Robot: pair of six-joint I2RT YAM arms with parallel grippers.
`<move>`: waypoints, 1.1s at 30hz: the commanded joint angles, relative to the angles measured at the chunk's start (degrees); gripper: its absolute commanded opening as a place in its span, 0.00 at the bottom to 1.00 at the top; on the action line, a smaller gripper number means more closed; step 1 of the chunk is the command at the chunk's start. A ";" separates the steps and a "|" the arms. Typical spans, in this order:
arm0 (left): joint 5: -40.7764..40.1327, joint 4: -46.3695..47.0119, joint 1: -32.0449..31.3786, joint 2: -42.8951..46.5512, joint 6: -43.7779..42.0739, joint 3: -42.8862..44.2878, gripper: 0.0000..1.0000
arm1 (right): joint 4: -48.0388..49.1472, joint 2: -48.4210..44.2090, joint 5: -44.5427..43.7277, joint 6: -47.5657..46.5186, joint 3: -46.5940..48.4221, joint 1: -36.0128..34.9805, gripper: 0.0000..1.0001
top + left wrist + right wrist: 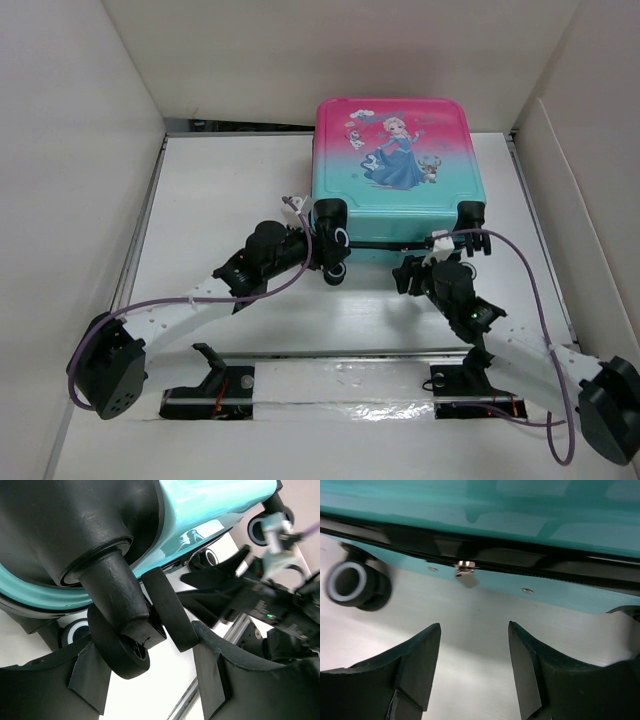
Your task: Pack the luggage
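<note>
The luggage (398,160) lies flat and closed at the back of the table, princess side up, wheels toward me. My left gripper (334,258) is at its near left corner. In the left wrist view the fingers (146,645) stand on either side of the black twin caster wheel (135,630), both touching it, under the teal shell (200,510). My right gripper (410,272) is open and empty in front of the near edge. In the right wrist view its jaws (474,630) face the metal zipper pull (465,572) on the closed zipper, a short gap away.
White walls enclose the table on the left, back and right. Another wheel (351,582) shows left of the zipper pull, and the right corner wheel (471,215) is beside the right arm's cable. A metal rail (330,352) runs along the near edge.
</note>
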State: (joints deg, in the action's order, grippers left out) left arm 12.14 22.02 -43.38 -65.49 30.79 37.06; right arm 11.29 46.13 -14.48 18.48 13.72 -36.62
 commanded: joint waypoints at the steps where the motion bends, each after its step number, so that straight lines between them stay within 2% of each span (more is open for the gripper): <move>1: 6.23 15.95 -0.57 5.90 -1.17 3.20 0.00 | 7.33 6.32 2.17 -3.79 4.04 2.34 0.62; 6: 6.58 16.12 -0.57 5.38 -0.73 2.49 0.00 | 16.20 12.83 1.74 -4.42 4.74 2.96 0.51; 9: 6.58 15.95 -0.57 4.94 -0.73 2.14 0.00 | 18.24 14.25 1.91 -5.21 5.88 2.96 0.43; 15: 5.26 15.34 -0.57 4.67 -0.73 1.00 0.00 | 17.27 12.85 0.34 -5.56 6.76 2.96 0.45; 16: 5.17 15.16 -0.57 4.59 -0.81 0.91 0.00 | 17.54 12.67 -0.11 -5.56 6.68 2.96 0.41; 17: 5.00 14.98 -0.57 4.50 -0.81 0.91 0.00 | 17.89 12.50 -0.54 -5.39 6.59 2.96 0.32; 18: 4.82 14.89 -0.57 4.41 -0.81 1.00 0.00 | 18.06 12.41 -1.33 -5.38 6.59 2.96 0.16; 20: 3.86 14.19 -0.57 4.50 -0.81 1.17 0.00 | 17.72 11.71 -2.56 -5.12 6.68 2.96 0.01; 26: 0.78 11.46 1.62 7.22 -0.56 2.05 0.00 | 7.45 4.16 -7.14 -3.54 5.45 4.70 0.00; 31: 1.84 12.87 3.47 8.10 0.94 3.19 0.00 | -1.77 -6.99 -7.23 -3.10 2.81 8.49 0.00; 33: 1.83 12.43 4.00 8.19 0.77 3.46 0.00 | -3.03 -9.20 -4.53 -3.71 2.55 9.81 0.00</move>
State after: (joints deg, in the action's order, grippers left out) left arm 13.50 21.02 -40.51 -62.28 32.47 36.25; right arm 7.90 41.32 -16.21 15.00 15.77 -29.17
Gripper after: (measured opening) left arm 0.535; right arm 0.025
